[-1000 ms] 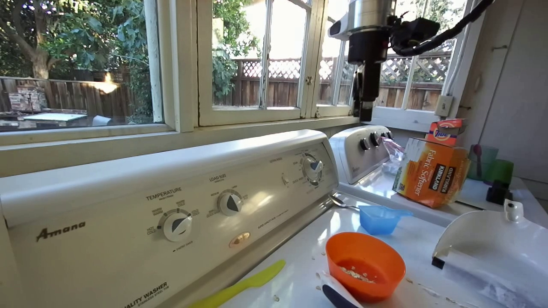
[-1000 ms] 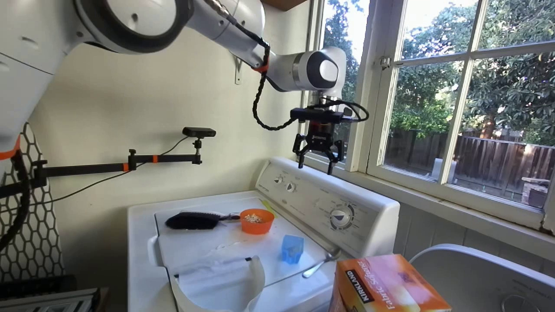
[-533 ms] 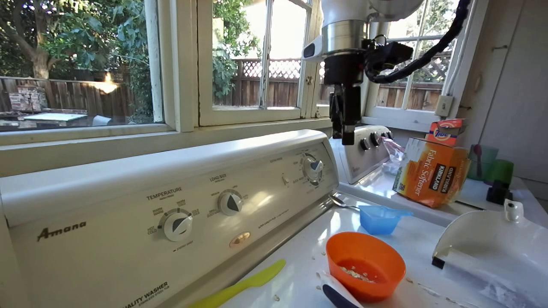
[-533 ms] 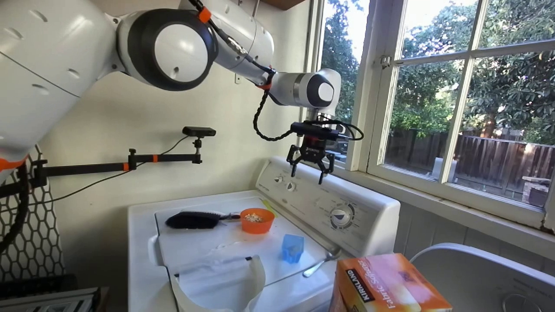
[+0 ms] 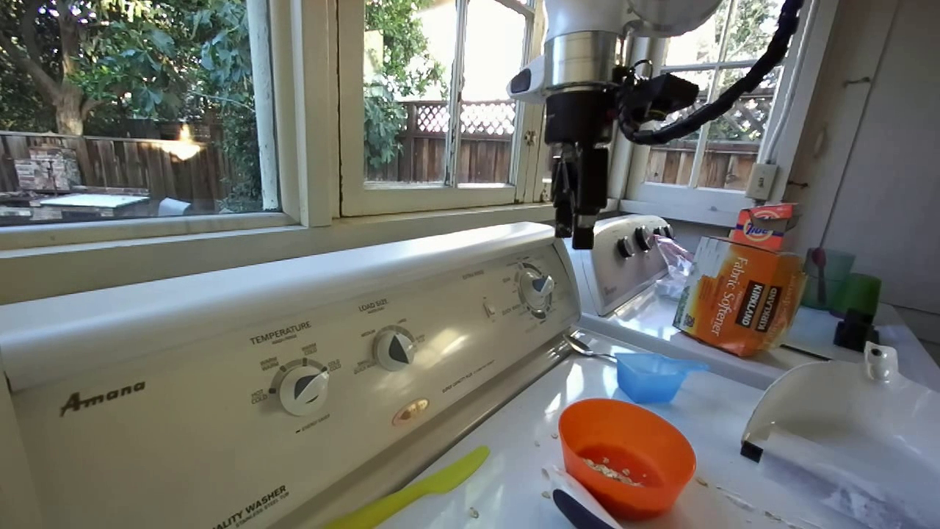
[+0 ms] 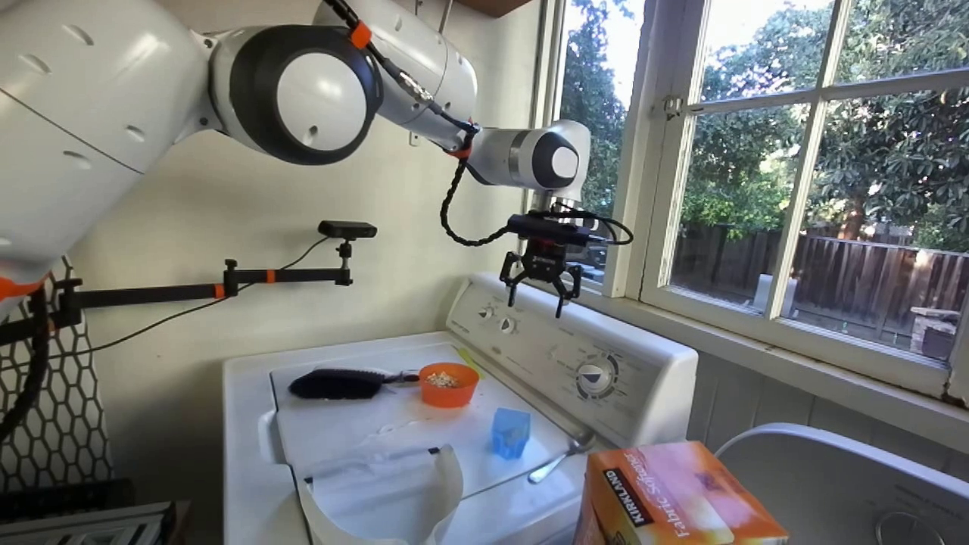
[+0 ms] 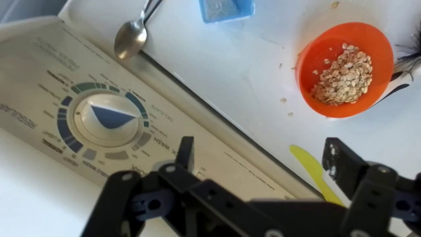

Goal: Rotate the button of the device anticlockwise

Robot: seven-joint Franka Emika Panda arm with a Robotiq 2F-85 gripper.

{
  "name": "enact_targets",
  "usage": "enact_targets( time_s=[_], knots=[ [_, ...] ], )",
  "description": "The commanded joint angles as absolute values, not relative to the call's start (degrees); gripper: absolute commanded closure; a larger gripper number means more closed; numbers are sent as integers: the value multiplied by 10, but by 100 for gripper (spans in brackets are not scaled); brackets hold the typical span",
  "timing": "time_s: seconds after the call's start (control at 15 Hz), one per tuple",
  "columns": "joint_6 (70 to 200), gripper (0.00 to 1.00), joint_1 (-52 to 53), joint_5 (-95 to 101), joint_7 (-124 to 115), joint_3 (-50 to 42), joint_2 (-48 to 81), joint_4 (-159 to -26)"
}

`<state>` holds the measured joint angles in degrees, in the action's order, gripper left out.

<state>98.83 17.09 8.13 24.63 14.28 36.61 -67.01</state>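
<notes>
The device is a white washer whose control panel [image 5: 455,330] carries three round knobs. The large dial [image 5: 537,286], white with a blue pointer, sits at one end; it also shows in an exterior view [image 6: 594,378] and at the left of the wrist view [image 7: 110,118]. The load size knob [image 5: 395,348] and temperature knob [image 5: 304,389] are smaller. My gripper [image 6: 535,309] points down above the panel, apart from every knob. In the wrist view my gripper [image 7: 259,144] has its fingers wide apart with nothing between them, and the large dial lies beyond the left finger.
On the washer lid are an orange bowl [image 5: 626,455] of oats, a blue cup [image 5: 653,376], a spoon [image 7: 131,39], a yellow-green knife [image 7: 312,171] and a white dustpan [image 5: 830,411]. A fabric softener box [image 6: 674,492] stands beside it. Windows [image 6: 817,189] rise behind the panel.
My gripper has come down and moved sideways towards the panel, most of it in the earlier half second and only slightly since. It has stayed open. The knobs look the same.
</notes>
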Motion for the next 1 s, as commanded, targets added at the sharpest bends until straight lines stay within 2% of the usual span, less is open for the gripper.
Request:
enact_targets(
  time_s=[0.0, 0.53, 0.93],
  knots=[
    [1023, 0, 195, 83, 266, 159, 415, -625],
    [1099, 0, 234, 47, 216, 193, 461, -605],
    [1063, 0, 275, 28, 228, 189, 539, -516]
  ],
)
